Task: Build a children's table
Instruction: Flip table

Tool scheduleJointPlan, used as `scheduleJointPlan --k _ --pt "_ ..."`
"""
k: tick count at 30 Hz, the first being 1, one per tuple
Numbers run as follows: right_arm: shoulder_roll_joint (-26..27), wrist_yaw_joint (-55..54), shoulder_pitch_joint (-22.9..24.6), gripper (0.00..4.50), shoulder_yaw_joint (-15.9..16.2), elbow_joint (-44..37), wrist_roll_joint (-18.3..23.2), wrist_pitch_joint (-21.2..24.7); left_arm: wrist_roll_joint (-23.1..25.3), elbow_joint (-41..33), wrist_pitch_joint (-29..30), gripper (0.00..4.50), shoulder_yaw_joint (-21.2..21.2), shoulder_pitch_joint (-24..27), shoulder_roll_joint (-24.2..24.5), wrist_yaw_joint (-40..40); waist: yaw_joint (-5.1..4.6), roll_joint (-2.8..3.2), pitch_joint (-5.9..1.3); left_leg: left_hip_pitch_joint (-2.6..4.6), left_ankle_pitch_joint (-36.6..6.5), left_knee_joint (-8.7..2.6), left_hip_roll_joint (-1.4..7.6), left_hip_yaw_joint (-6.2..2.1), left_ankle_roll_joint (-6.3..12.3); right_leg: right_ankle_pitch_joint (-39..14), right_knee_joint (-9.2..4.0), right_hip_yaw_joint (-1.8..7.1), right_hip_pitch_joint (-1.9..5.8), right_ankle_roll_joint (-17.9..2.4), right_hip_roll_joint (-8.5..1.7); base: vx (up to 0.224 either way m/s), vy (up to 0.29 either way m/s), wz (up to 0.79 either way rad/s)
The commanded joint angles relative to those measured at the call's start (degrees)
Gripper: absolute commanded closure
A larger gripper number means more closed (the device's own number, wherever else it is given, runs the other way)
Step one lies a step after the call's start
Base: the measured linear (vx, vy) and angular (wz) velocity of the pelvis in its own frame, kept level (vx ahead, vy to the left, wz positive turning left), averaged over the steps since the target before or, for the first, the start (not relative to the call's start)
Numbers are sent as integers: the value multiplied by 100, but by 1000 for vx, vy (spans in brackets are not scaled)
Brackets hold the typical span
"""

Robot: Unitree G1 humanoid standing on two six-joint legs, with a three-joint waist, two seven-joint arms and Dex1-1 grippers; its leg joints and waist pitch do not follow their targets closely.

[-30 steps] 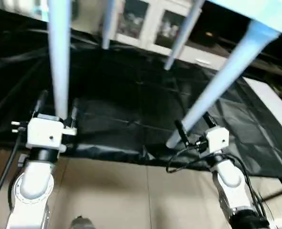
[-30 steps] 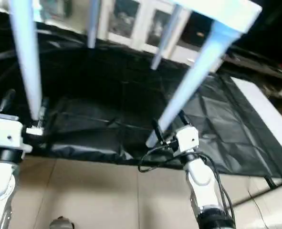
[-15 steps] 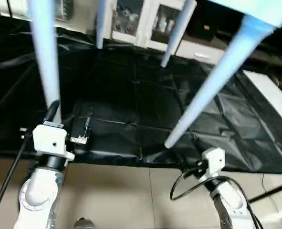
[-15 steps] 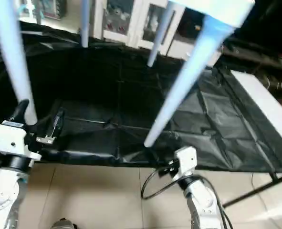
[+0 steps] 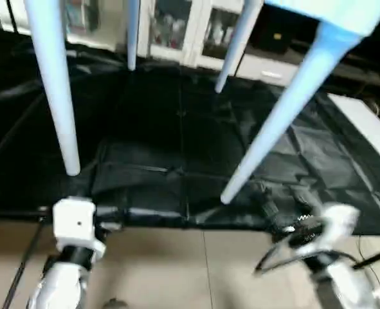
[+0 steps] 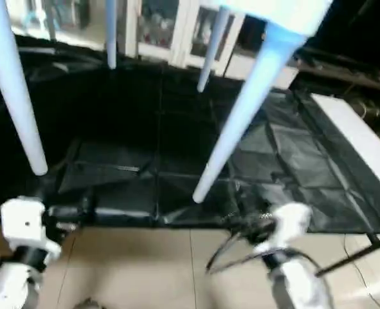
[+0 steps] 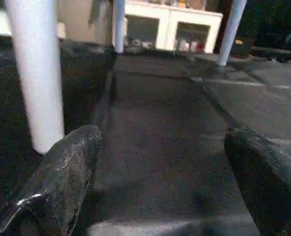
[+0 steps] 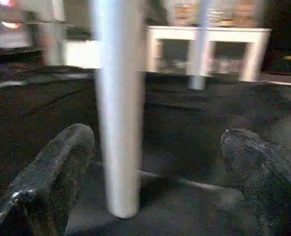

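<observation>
The children's table stands upright on the black cloth, its white top (image 5: 344,11) at the upper right. Its near left leg (image 5: 56,96) and near right leg (image 5: 280,109) come down towards me, with two far legs (image 5: 132,35) behind. My left gripper (image 7: 160,142) is open and empty at the cloth's front edge. The near left leg (image 7: 37,73) stands just outside one of its fingers (image 7: 56,182). My right gripper (image 8: 155,142) is open too. The near right leg (image 8: 118,108) rises a little beyond its wide-apart fingers (image 8: 51,172), touching neither.
The black-cloth work table (image 5: 177,129) ends at a front edge (image 5: 177,219), with tiled floor (image 5: 177,270) below. White cabinets (image 5: 196,32) stand behind. A white board (image 5: 363,122) lies at the right. A black cable (image 5: 273,257) loops from my right wrist.
Both arms have drawn back, the left one also down, from the table's near legs to the cloth's front edge. My left gripper has let go of the near left leg. The camera has tilted.
</observation>
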Motion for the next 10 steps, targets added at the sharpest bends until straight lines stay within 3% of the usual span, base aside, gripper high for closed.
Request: scheduleJointPlan --k 1,2,3,6,7,9,10 --pt "18 -314 -55 0 -120 29 -471 114 103 -90 14 2 -22 -131 -33 70 -56 226 -132 99 -2927 -628 232 -222 -501 -2785 -744 300 -59 -95 -503 0 0 0" --pt "9 -380 -45 0 -102 -14 -501 183 104 -102 53 2 -25 -153 -14 64 -63 222 -135 102 -2927 -630 230 -227 -488 -2823 -745 295 -54 -94 -509 0 0 0" --pt "-6 -534 -49 0 -68 -68 -618 333 114 -78 43 2 -50 -234 32 25 -75 283 -142 106 -2917 -639 223 -244 -474 -2795 -739 292 -40 -98 -507 0 0 0" --pt "-118 -675 -111 0 105 -219 -813 625 33 40 7 2 -60 -325 -126 122 -94 300 -181 76 -2661 -645 223 -234 -427 -2274 -681 308 -19 -154 -477 0 0 0" --pt "-163 -730 -152 0 130 -307 -821 810 -19 28 119 2 -98 -309 -184 90 -127 271 -194 52 -2537 -646 217 -226 -409 -2088 -652 310 9 -188 -465 0 0 0" --pt "-180 -701 -214 0 115 -338 -843 881 129 -10 180 2 -160 -299 -153 97 -128 293 -213 60 -2406 -636 219 -208 -378 -1839 -625 321 -6 -223 -460 0 0 0" --pt "-185 -676 -236 0 115 -334 -863 887 174 -20 185 2 -172 -296 -136 101 -126 275 -221 60 -2345 -626 216 -198 -355 -1760 -617 323 -6 -224 -462 0 0 0"
